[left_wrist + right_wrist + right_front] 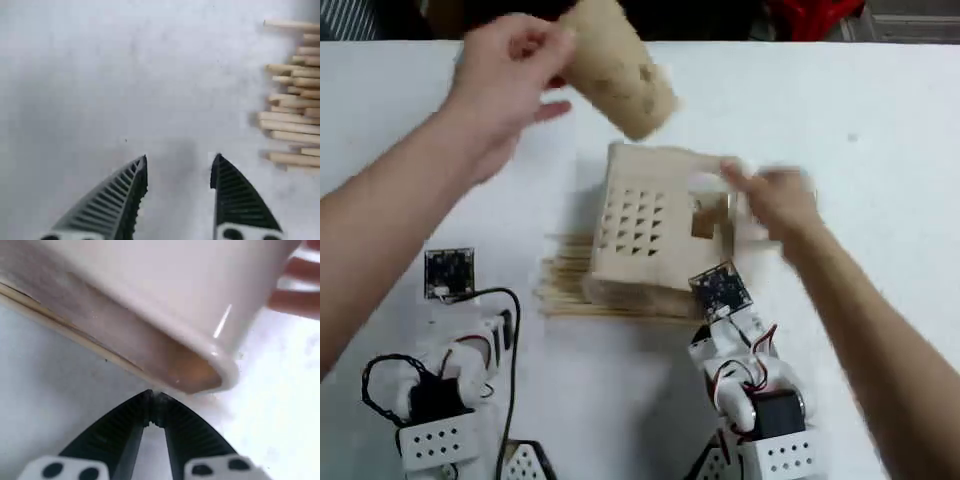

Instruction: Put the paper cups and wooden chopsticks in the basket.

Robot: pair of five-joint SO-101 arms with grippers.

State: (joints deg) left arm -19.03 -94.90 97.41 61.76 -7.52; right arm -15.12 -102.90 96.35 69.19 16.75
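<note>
Here, one hand holds a tan paper cup (blurred) at the far side of the white table. The other hand grips the pale beige perforated basket, with a heap of light wooden chopsticks poking out at its near edge. The left gripper hangs over bare table, jaws apart, chopstick ends nearby. The right gripper, jaws together, sits close before the basket's rim.

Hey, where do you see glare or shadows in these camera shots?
Right wrist view: a bright glint streaks the basket near its rim. Left wrist view: a soft shadow lies on the table just ahead of the left gripper.
</note>
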